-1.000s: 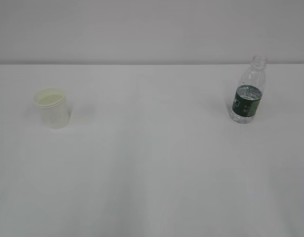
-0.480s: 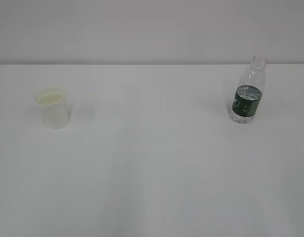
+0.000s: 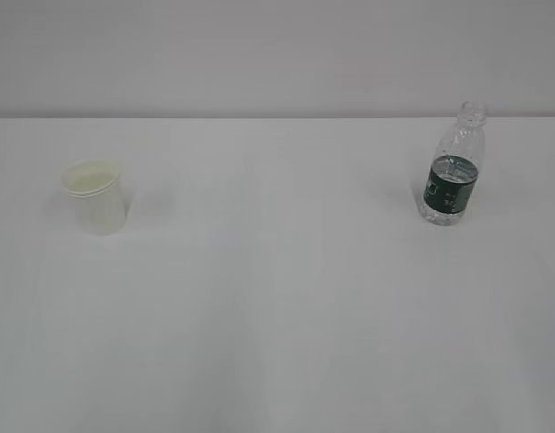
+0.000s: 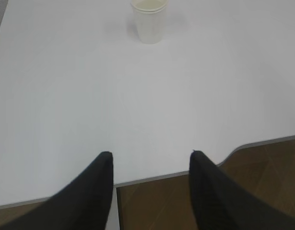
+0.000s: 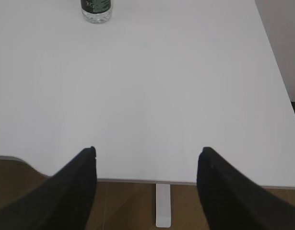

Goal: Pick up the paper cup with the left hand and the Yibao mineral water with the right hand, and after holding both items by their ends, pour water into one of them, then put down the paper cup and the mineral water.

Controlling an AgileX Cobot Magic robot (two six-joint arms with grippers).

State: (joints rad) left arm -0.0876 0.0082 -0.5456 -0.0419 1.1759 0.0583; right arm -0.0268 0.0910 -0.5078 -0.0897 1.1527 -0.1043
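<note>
**Both tools wide, both items standing**

Paper cup (image 3: 96,198) upright on white surface (image 3: 277,298), left side. Yibao mineral water (image 3: 453,168) upright at right, uncapped; water level unclear. Left hand (image 4: 152,160) and right hand (image 5: 147,155): tools spread wide, empty, at surface's near edge.

Right end effector (image 5: 147,155) open, empty, at worktop (image 5: 152,91) near edge. Yibao mineral water (image 5: 96,10) upright, well apart, far side.

One paper cup (image 3: 96,198) and one Yibao mineral water (image 3: 452,170) on one white table (image 3: 277,307).
</note>
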